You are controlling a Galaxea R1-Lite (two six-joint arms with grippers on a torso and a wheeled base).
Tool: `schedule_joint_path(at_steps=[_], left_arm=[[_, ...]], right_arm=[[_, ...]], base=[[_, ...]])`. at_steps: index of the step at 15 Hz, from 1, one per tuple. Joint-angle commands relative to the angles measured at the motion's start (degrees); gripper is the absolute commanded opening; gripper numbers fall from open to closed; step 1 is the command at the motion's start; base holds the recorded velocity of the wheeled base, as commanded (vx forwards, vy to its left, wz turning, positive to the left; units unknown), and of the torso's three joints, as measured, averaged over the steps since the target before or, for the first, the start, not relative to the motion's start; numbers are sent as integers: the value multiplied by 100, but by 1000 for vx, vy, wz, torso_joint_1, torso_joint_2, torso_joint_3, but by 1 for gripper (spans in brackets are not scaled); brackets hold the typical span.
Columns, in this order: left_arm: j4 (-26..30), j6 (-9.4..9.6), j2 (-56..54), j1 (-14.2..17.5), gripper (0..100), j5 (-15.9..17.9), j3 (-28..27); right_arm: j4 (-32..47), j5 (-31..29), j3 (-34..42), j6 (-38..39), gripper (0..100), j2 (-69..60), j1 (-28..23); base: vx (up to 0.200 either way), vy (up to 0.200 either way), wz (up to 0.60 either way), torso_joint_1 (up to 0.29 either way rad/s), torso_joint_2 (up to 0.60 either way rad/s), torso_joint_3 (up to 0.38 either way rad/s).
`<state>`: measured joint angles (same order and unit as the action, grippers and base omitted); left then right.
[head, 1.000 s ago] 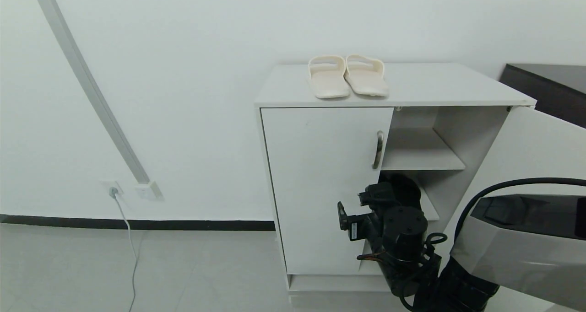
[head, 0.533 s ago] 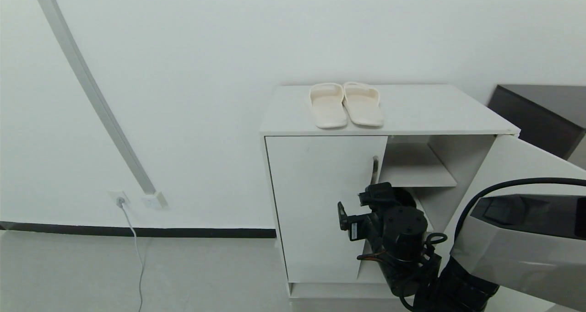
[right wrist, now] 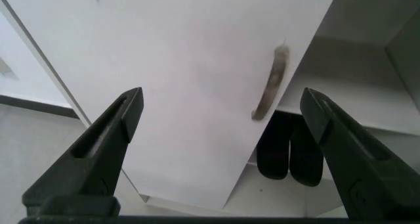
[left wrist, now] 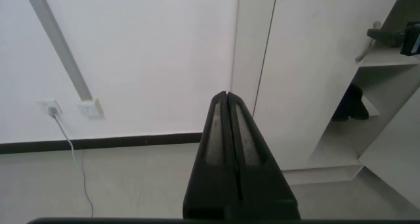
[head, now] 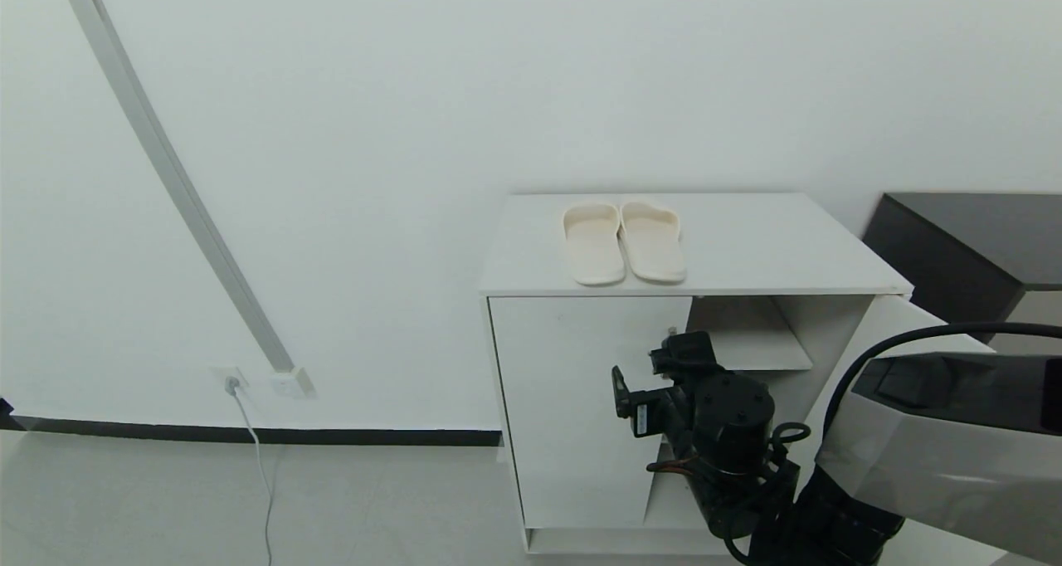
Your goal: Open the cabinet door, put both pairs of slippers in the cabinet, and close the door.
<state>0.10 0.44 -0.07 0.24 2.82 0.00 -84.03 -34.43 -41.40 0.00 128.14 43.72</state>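
Presently, the left gripper (left wrist: 227, 100) hangs low and out to the side of the cabinet (head: 747, 242), its fingers pressed together on nothing. The right gripper (right wrist: 222, 99) is spread wide and empty, close in front of the closed left door (head: 581, 400), facing its metal handle (right wrist: 270, 79). The right door (head: 913, 334) stands swung open just beside the right arm. Inside, a black pair of slippers (right wrist: 289, 155) sits on a lower shelf, toes inward. The upper shelf (head: 747, 342) is bare. A cream pair of slippers (head: 624, 241) lies side by side on the cabinet top, toward its left half, toes to the wall. Judged state: one pair stowed, one outstanding, door not yet closed. Hazards noted: the right arm must rise past the overhanging front edge of the top, and a steep lift could strike it. A grasp centred on one slipper would leave its mate behind or slide both toward the wall (head: 498, 93). The open door sits within the arm's sweep, so a careless swing could knock it.
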Motion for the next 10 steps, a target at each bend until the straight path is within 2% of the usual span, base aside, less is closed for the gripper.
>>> schedule_joint_path(at_steps=[1,5,10], left_arm=[[-1,0,7,2,0,0,0],[-1,0,7,2,0,0,0],[-1,0,7,-7,0,0,0]], right_arm=[[-8,-3,9,0,100,10,-3],[-8,-3,0,0,100,10,5],[-8,6,0,0,100,1,-3]], base=[[0,0,0,256,-579,-334],[0,0,0,260,-590,-334],[0,0,0,191,-413,-228]])
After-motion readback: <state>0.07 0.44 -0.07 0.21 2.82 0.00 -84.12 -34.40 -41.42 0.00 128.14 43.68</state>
